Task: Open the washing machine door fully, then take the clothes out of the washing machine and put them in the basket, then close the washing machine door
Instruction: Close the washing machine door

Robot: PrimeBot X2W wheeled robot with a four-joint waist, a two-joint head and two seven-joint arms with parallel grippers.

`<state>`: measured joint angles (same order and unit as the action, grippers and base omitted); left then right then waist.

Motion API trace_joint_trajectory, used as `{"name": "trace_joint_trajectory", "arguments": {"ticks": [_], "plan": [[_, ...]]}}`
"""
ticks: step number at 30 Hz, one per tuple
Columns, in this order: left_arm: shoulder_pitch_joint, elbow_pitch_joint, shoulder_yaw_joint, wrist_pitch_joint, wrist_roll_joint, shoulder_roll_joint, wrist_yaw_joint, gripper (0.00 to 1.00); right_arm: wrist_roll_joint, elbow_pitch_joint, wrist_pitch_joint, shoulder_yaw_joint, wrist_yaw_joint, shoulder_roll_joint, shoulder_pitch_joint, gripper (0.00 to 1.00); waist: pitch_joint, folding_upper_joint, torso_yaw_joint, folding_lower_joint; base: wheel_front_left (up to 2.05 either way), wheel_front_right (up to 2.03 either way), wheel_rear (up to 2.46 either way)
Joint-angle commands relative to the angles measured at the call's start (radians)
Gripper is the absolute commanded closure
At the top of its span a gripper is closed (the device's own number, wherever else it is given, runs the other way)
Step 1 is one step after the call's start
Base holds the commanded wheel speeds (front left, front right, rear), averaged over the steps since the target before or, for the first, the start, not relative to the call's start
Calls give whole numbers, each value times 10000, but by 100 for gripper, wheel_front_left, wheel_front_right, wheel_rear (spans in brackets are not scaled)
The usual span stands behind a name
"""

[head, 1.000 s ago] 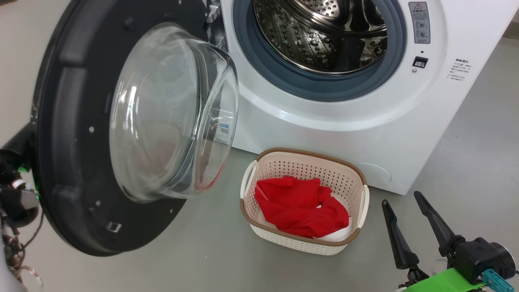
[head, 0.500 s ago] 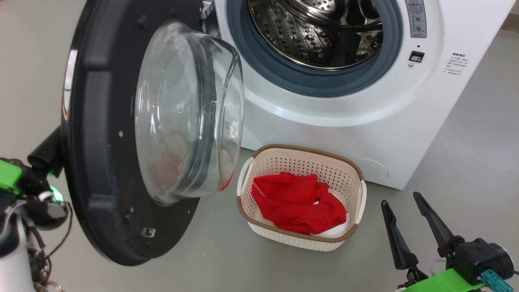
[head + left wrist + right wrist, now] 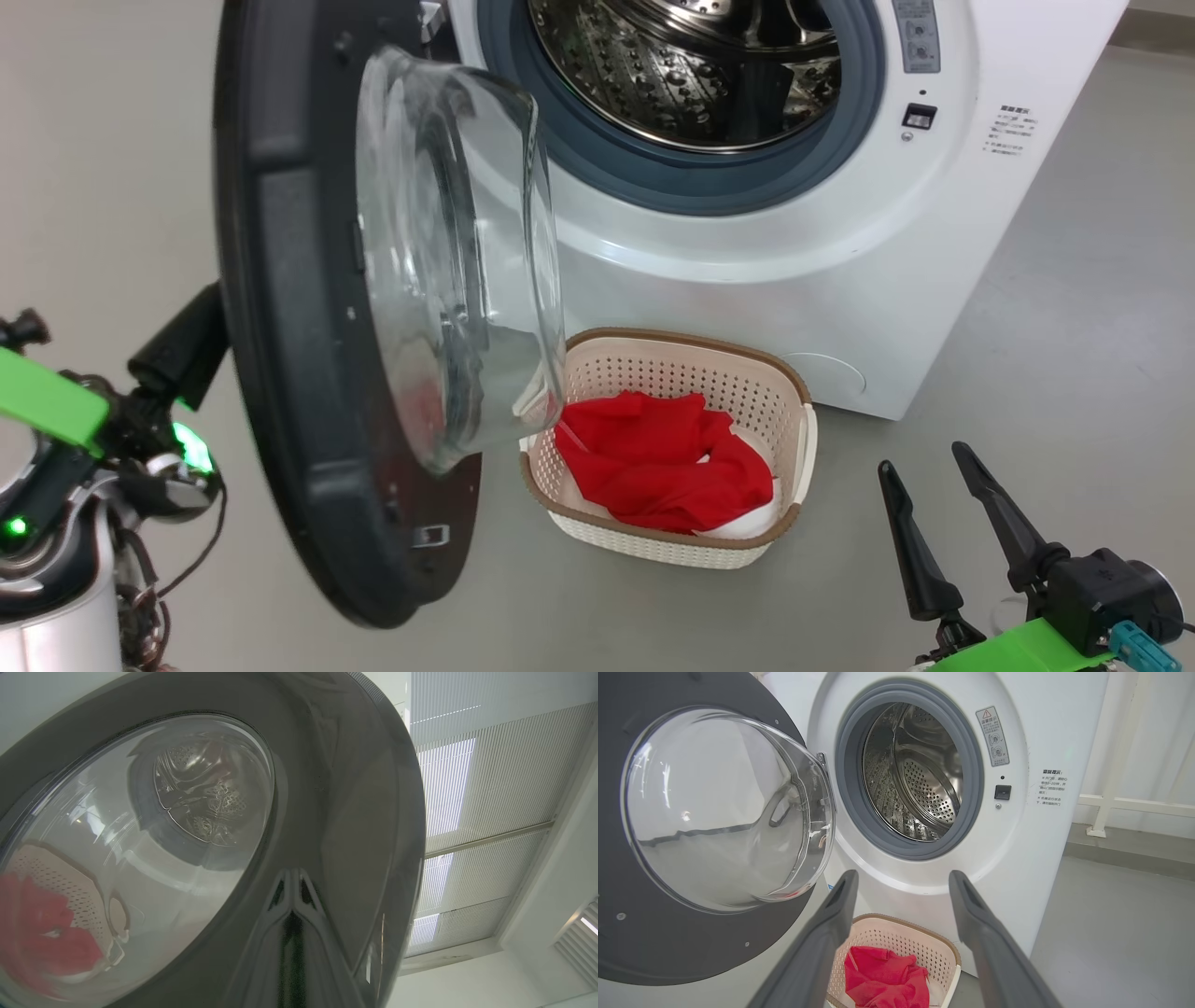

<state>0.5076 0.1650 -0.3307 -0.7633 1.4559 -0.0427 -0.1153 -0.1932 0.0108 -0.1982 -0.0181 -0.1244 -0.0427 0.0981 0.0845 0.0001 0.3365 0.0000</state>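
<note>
Glossy black door [image 3: 280, 280] with clear glass [image 3: 448, 261], white washer [image 3: 747, 280], grey gasket [image 3: 672, 191], and a silver drum [image 3: 653, 84] dotted with holes. The basket [image 3: 691, 373] is cream, speckled with tiny holes, brown at the rim; the clothes [image 3: 653, 457] are bright red with a flash of white.

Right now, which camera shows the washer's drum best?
The right wrist view: the drum shows through the whole opening, unobstructed. The head view cuts off its top. The left wrist view gives a warped glimpse through the washing machine door.
</note>
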Motion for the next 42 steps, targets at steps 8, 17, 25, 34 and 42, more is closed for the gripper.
{"name": "trace_joint_trajectory", "arguments": {"ticks": [8, 17, 25, 34, 42], "plan": [[-80, -522, 784, 233, 572, -82, 16, 100, -111, 176, -137, -277, -63, -76, -470, 0, 132, -1, -368, 0, 0, 0, 0], [-91, -356, 1757, 799, 1329, -78, 124, 100, -122, 171, -160, -270, -63, -76, -476, 0, 206, -1, -677, 0, 0, 0, 0], [57, -235, 2274, 1239, 1639, -77, 215, 100, -160, 146, -204, -316, -63, -76, -541, 0, 372, -1, -944, 0, 0, 0, 0], [340, 18, 2650, 1597, 1930, -76, 416, 100, -154, 69, -252, -340, -63, -76, -672, 0, 524, -1, -1392, 0, 0, 0, 0], [690, 284, 2893, 1785, 1926, -76, 581, 100, -159, 62, -285, -344, -63, -76, -721, 0, 699, -1, -1826, 0, 0, 0, 0]]}}
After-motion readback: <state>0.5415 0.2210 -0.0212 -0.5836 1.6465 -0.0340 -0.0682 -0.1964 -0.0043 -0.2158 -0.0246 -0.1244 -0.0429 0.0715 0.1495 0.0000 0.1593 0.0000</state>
